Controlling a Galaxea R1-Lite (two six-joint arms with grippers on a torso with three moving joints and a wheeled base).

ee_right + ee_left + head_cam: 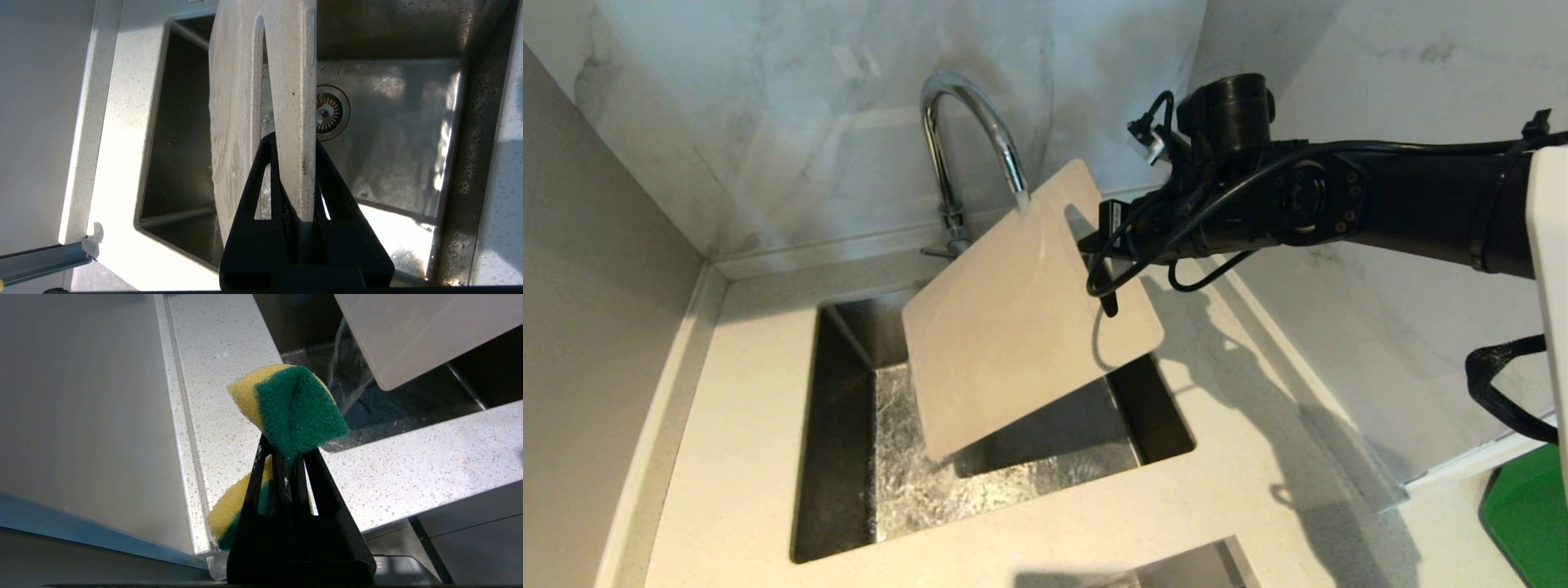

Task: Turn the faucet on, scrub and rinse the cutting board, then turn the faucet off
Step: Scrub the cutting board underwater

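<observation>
The pale beige cutting board (1021,318) hangs tilted over the steel sink (841,457), its upper end under the chrome faucet (964,106). Water runs from the spout onto the board and streams off its lower corner (384,381). My right gripper (1098,249) is shut on the strip of board (292,122) beside the handle slot. My left gripper (286,457) is out of the head view; it stays raised near the counter's front edge, shut on a yellow and green sponge (292,408). The faucet's lever (935,251) shows at its base, partly behind the board.
White speckled counter (1258,474) surrounds the sink, with marble walls behind and to the right. The sink drain (329,112) lies under the board. A green slab (1527,510) rests at the far right of the counter. A grey panel (81,416) stands on the left side.
</observation>
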